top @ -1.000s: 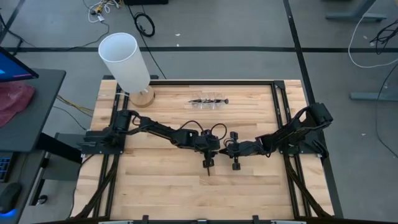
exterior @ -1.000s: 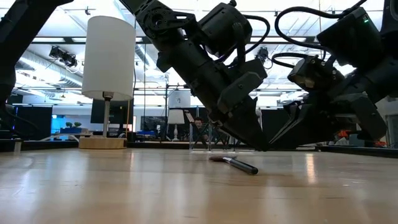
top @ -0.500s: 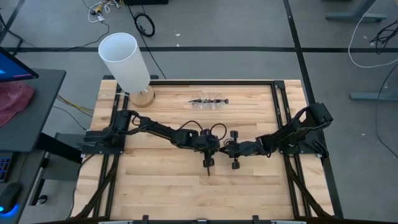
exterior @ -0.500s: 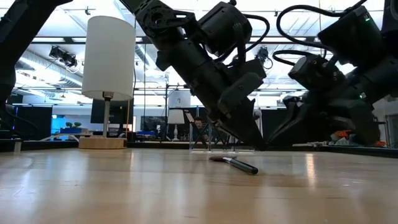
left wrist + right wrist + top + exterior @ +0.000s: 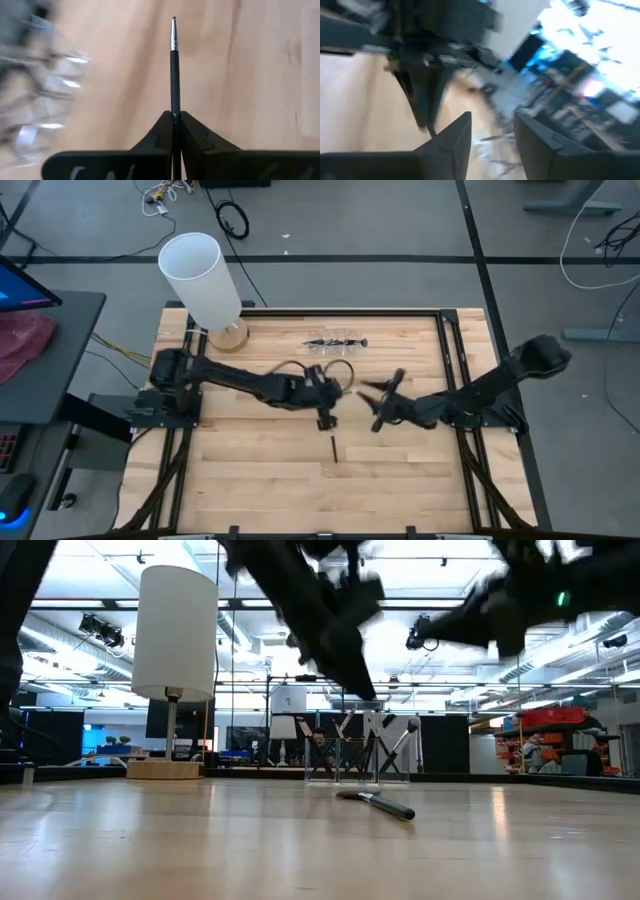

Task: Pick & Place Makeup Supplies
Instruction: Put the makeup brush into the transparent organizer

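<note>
Pincer status, left arm: the left pincer (image 5: 175,131) is clamped on a makeup brush (image 5: 173,65), its two dark fingers (image 5: 200,142) pressed together on the slim black handle, with the silvery ferrule and small tip projecting straight ahead. On the high view this left pincer (image 5: 325,418) sits near the centre of the surface (image 5: 260,480), lifted clear of the wood. The right pincer (image 5: 383,402) stands just beside it at 3 o'clock, jaws parted and holding nothing; its fingers (image 5: 451,137) show a clear gap in its own wrist view.

A second brush (image 5: 378,803) lies loose on the surface, seen from above just at 6 o'clock of the left pincer. A clear holder (image 5: 336,343) carrying further dark brushes stands at 12 o'clock, toward the far edge. A white cylinder (image 5: 200,278) on a wooden base stands at the 10 o'clock corner.

Assessment: the step in hand appears to be carrying the gripped brush to the clear holder. To do it well, the grip should remain firm so the thin handle does not pivot. The brush should be tilted upright before descent, lined up over a free opening, lowered without striking the brushes already there, and released only once seated. The right arm should keep apart from the path.
</note>
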You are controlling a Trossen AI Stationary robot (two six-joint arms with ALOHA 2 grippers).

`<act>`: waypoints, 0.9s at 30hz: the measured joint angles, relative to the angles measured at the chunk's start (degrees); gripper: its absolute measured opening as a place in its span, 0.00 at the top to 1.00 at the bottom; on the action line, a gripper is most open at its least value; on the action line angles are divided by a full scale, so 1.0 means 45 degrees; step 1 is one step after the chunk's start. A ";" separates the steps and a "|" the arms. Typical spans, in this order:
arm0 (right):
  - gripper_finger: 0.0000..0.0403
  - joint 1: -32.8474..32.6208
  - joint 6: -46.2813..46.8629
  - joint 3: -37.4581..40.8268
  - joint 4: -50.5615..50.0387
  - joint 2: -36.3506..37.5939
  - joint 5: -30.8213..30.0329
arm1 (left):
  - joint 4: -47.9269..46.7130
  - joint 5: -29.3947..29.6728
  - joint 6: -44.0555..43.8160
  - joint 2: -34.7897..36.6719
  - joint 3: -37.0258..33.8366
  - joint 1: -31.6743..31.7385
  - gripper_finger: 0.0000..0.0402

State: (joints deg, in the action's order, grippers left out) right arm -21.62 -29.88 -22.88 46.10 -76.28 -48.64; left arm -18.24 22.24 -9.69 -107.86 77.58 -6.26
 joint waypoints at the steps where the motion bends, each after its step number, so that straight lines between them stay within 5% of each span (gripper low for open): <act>1: 0.62 -0.0179 -0.0311 -0.0001 -0.0030 0.0606 -0.0470 | -0.0516 0.0284 0.0267 0.0503 0.0000 -0.0027 0.96; 7: 0.62 -0.1186 -0.0042 0.0002 -0.0376 0.4238 -0.1448 | -0.2026 0.2412 0.0741 0.3385 -0.0085 -0.0460 0.96; 11: 0.62 -0.1284 0.1651 0.0008 -0.2498 0.5706 -0.0957 | -0.0259 0.3178 0.1054 0.4540 -0.1649 -0.0915 0.97; 14: 0.62 -0.0607 0.3189 0.0301 -0.3532 0.5875 0.1237 | 0.3915 0.2317 0.1971 0.4708 -0.4242 -0.1030 0.97; 20: 0.62 0.1878 0.4750 0.0932 -0.1344 0.4655 0.5122 | 1.5376 -0.1603 0.3361 0.3768 -0.8435 0.0068 0.96; 23: 0.62 0.3104 0.5345 0.0940 -0.0829 0.3470 0.6002 | 1.7950 -0.3570 0.3240 0.3489 -0.9069 0.0726 0.96; 27: 0.62 0.4266 0.5451 0.0940 0.1717 0.1813 0.8513 | 1.7642 -0.3901 0.2880 0.3283 -0.9233 0.1139 0.96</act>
State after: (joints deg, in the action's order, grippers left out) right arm -2.42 -5.35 -18.65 53.83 -68.12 -10.33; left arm 61.15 4.68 3.27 -93.08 36.03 -1.14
